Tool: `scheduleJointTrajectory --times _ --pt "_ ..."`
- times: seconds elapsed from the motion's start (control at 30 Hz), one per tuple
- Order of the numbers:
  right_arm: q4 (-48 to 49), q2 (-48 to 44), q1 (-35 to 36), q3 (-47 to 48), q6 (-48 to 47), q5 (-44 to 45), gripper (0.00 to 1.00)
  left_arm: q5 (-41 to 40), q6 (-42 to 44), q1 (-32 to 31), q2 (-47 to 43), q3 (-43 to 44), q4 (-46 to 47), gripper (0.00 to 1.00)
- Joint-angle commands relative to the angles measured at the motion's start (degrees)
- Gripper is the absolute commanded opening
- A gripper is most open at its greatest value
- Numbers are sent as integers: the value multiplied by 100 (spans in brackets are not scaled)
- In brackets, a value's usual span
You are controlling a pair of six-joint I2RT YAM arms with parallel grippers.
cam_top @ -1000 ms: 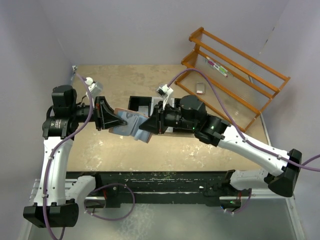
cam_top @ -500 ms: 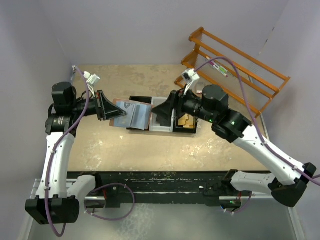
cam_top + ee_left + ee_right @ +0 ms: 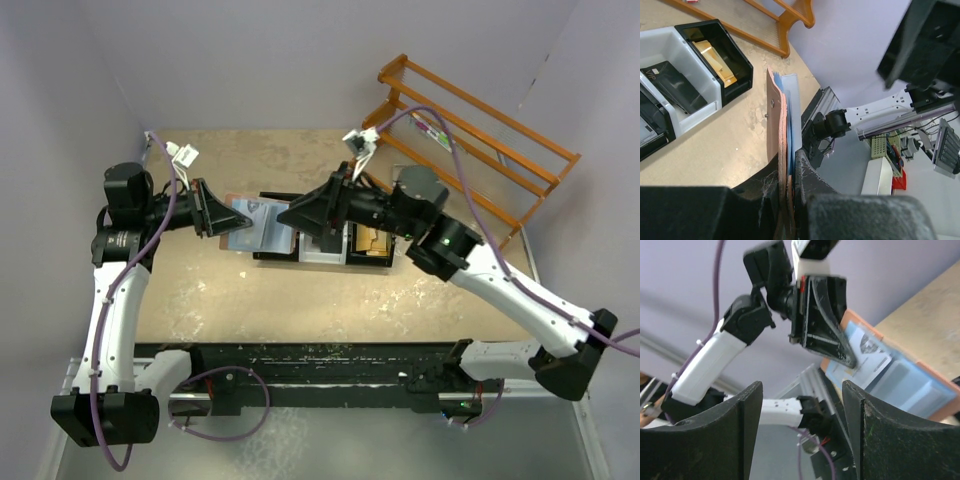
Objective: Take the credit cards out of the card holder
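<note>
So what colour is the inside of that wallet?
Light blue. The wallet shows its lining best in the right wrist view.

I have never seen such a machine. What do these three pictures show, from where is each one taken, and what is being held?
These are two robot arms bolted to a table. The wide picture looks down from above; the other two come from a camera on each wrist. The left gripper is shut on a reddish-brown card holder with blue lining, held up on edge; a pale card sits inside. The right gripper is open and empty, facing it. Behind stand small bins and a wooden rack.
</note>
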Motion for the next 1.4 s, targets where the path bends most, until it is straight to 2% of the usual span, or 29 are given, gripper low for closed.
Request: scheduleJointTrajectory --times 0.0,0.27,0.6,0.9,1.23,1.37 --pt "1113 303 22 -337 638 -976 65 146 -252 25 -58 157 442 0" --pt "1212 386 -57 -863 691 -1371 59 601 -758 25 -131 159 972 0" --pt "1976 670 -170 -979 1004 -1865 49 1080 -2189 25 -384 -97 2500 0" --pt "2491 1134 -180 -602 1323 -2060 47 1152 -2201 25 -434 -87 2426 0" --pt "2842 1269 -179 -513 1520 -2224 44 1011 -1789 25 -358 -77 1997 0" --pt "2866 1312 -179 -432 1488 -2240 40 933 -1561 25 -287 -41 1747 0"
